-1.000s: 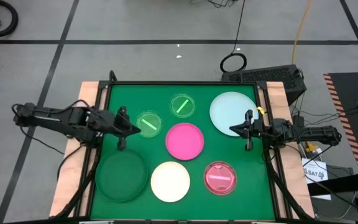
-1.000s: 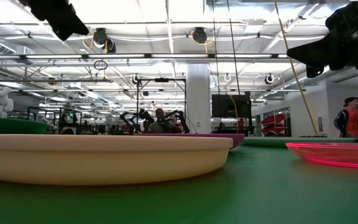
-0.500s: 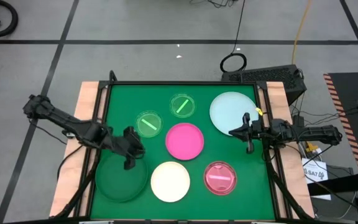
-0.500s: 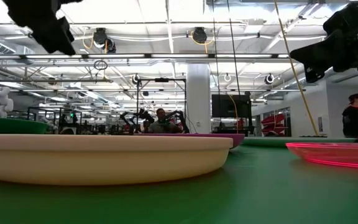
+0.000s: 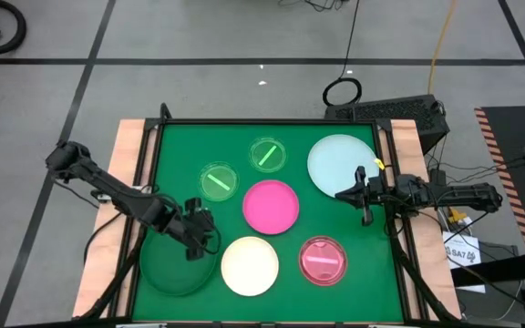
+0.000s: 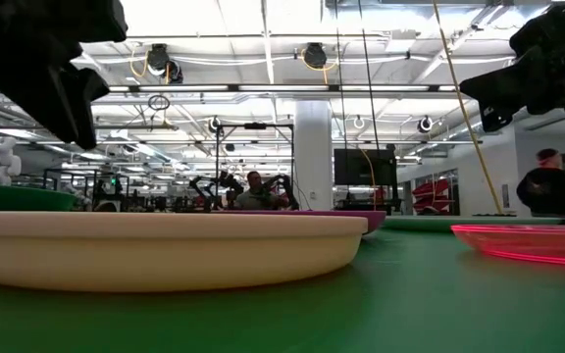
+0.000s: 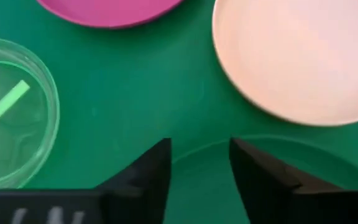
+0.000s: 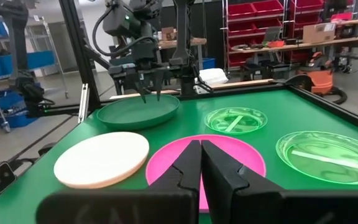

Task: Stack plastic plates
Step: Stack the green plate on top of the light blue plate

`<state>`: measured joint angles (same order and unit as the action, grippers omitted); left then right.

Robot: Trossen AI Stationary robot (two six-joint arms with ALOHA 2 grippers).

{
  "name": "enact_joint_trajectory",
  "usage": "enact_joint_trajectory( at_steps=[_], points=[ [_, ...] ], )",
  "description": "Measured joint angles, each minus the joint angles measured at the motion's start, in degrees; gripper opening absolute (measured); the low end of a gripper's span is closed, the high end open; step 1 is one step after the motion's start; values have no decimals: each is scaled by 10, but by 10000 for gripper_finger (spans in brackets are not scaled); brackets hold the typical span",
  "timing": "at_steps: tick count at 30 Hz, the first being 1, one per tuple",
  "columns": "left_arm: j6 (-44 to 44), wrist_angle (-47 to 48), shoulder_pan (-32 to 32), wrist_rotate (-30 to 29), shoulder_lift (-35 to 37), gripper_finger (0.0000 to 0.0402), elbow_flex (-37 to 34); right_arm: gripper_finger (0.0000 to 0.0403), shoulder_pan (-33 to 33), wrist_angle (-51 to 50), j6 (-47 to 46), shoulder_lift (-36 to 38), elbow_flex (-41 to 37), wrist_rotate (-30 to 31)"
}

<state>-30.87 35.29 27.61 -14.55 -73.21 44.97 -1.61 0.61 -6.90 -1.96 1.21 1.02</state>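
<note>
Plates lie spread on the green bench (image 5: pixel 167 164). Your left hand (image 5: pixel 196 239) hangs with fingers parted and empty over the 2 o'clock rim of the dark green plate (image 5: pixel 173 262), its gap straddling that rim; the cream plate (image 5: pixel 250 265) sits just beside at 3 o'clock. Your right hand (image 5: pixel 363 194), fingers closed on nothing, waits near the pale blue plate (image 5: pixel 334 160), well apart.

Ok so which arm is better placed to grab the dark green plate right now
Likely the left. Its open left gripper hangs right over the dark green plate's rim, fingers either side of the edge. The right gripper waits, closed, across the table beside the pale blue plate.
</note>
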Motion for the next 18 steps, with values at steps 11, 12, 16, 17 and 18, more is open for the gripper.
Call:
enact_joint_trajectory(
  at_steps=[11,12,16,17,18],
  points=[
    [204,53,-38,9,0,239,0,9,0,6,12,0,0,20],
    [220,54,-39,10,0,239,0,9,0,8,18,0,0,21],
    [264,65,-39,11,0,239,0,9,0,12,35,0,0,24],
    [271,68,-40,11,-3,239,0,9,0,12,38,0,0,24],
    [280,71,-41,11,-6,239,0,9,0,12,40,0,0,24]
  ],
)
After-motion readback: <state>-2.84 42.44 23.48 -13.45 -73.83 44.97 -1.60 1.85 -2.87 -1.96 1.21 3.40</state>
